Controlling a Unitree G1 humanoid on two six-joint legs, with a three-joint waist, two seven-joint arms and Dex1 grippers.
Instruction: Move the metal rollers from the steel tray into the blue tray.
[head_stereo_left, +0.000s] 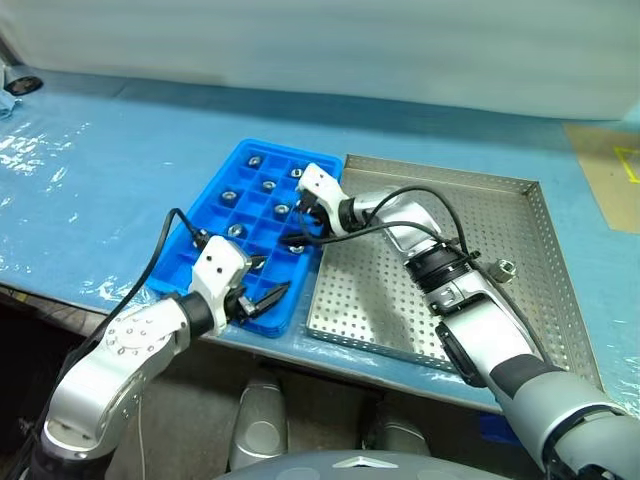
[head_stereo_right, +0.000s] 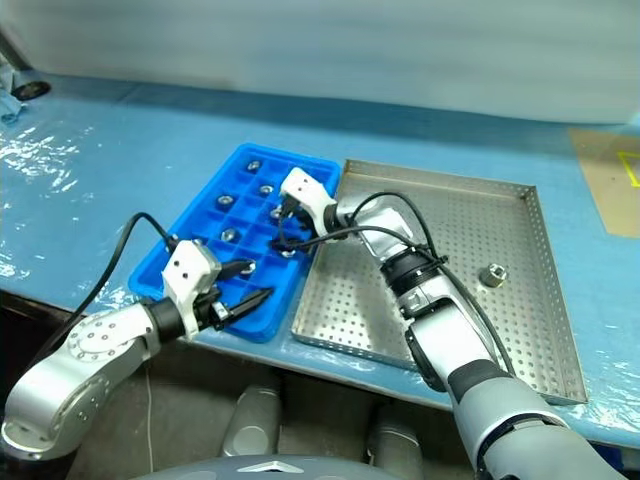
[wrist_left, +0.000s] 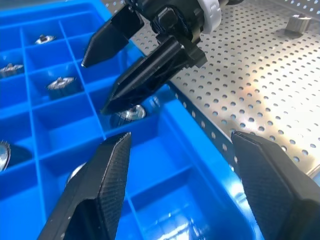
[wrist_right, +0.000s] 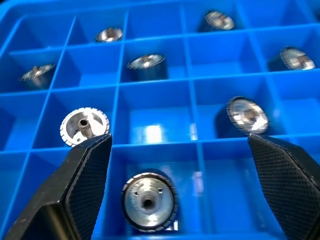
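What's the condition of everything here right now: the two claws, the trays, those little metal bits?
right tool: open, over the blue tray, holding nothing.
left tool: open, empty, at the blue tray's near edge.
blue tray: several compartments hold rollers, others empty.
roller under the right tool: lying in a compartment, free of the fingers.
steel tray: nearly emptied.
last roller on the steel tray: upright, untouched.

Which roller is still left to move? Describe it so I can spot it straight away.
Look at the steel tray, the large perforated square to the right of the blue tray. Near its right rim sits one metal roller, alone on the bare sheet. Every other roller already lies in a blue compartment; this one has no neighbours and stands well clear of both end effectors.
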